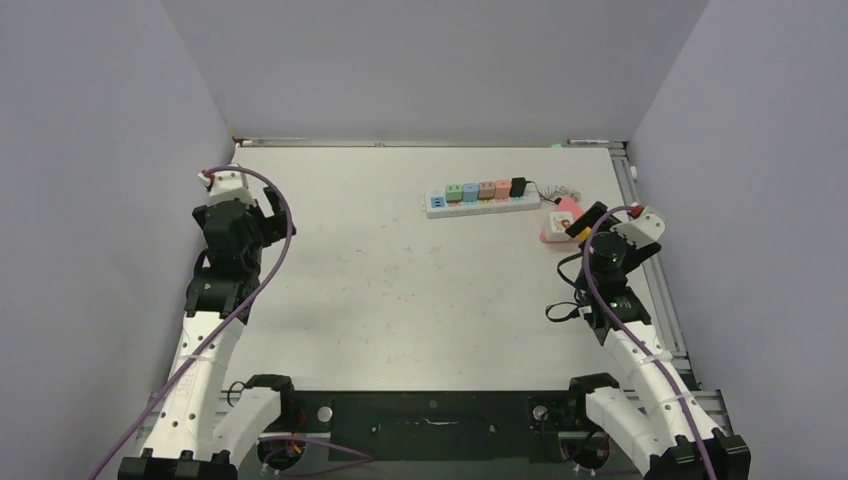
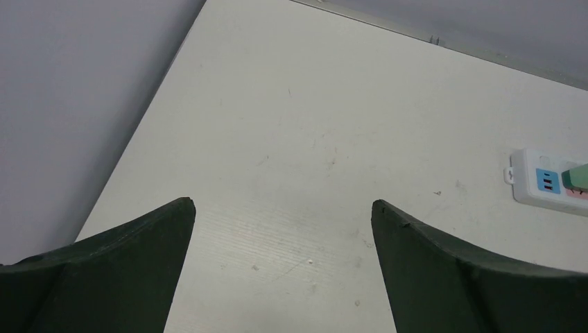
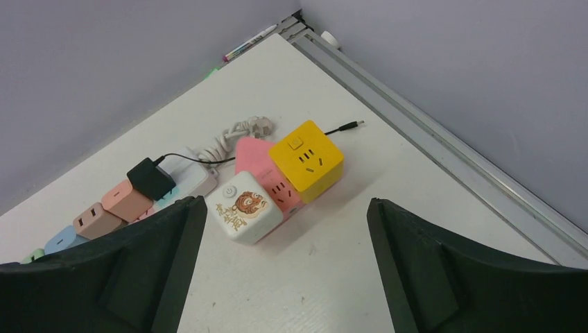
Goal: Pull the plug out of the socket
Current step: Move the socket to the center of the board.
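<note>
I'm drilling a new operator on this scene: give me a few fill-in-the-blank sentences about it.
On the power strip, the plug nearest its cable is ___.
On the pink base, the cube beside the white cube is ___.
The left end effector and right end effector both stand ___.
Missing: black; yellow; open.

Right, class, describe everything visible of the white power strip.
The white power strip lies flat on the table, a long plastic bar with a blue panel at its left end. Plugged along it sit green, blue, tan and pink cubes and a black adapter. Its white cord coils beside the right end.
</note>
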